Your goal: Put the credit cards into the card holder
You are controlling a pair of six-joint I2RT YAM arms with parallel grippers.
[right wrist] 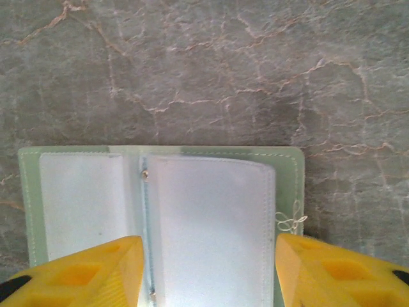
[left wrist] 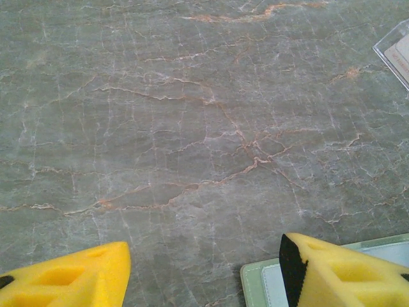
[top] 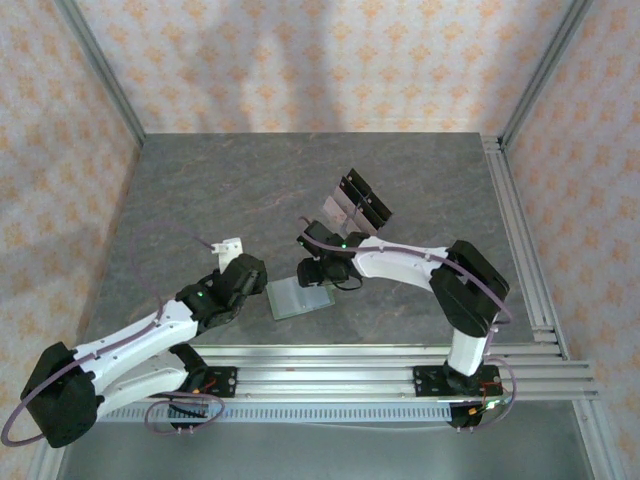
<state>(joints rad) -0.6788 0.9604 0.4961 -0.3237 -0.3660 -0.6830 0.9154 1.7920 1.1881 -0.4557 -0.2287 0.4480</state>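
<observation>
Top view: the card holder (top: 300, 297) is lying opened flat on the worktop (top: 200, 190), right under the right hand (top: 318, 266). The left hand (top: 248, 272) is hanging just off its left edge. The credit cards (top: 336, 207) seem to be sitting in the clear rack (top: 358, 198), just beyond the right hand.

Left wrist: its fingers (left wrist: 77, 275) are spread with nothing between them.

Right wrist: its fingers (right wrist: 83, 272) are apart too, empty and straddling the holder's clear sleeves (right wrist: 211, 217).

I'm guessing no card is picked yet. Next, one hand is going to need to reach for the rack and pinch a single card by its edge.
</observation>
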